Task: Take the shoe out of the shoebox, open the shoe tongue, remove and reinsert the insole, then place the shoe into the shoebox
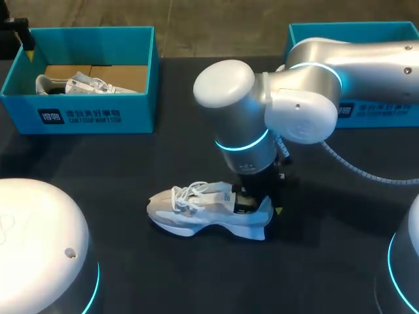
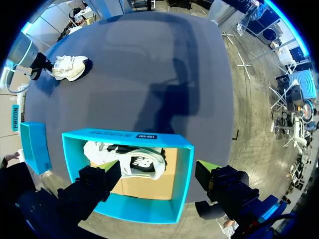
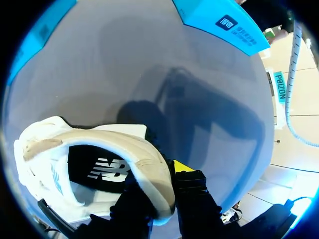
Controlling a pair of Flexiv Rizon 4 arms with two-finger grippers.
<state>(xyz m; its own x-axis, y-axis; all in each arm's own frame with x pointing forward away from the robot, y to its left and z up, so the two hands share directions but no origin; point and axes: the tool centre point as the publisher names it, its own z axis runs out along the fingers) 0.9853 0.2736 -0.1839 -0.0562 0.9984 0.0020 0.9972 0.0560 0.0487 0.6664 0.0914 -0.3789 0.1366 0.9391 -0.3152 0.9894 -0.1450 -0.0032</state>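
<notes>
Right jaws are clenched on the heel collar of the white shoe (image 1: 196,212) (image 3: 75,149): in the right wrist view one finger (image 3: 192,186) with its yellow tip presses the outside of the collar and the other sits inside the opening, above the dark insole. The shoe stands on its sole about the middle of the dark worktop (image 1: 131,275), somewhat nearer the near edge. Its toe points to the left edge and its heel to the right edge. The right arm (image 1: 314,85) comes in from the right edge and drops at a slant onto the heel.

An open blue shoebox (image 1: 98,118) (image 2: 129,135) sits at the far left corner, and a second white shoe (image 1: 85,84) (image 2: 134,162) lies inside it on its brown floor. Left jaws hang released above this box, with the two fingers (image 2: 94,186) spread wide and touching nothing. Another blue box (image 1: 386,111) (image 3: 219,20) stands at the far right corner, partly behind the right arm.
</notes>
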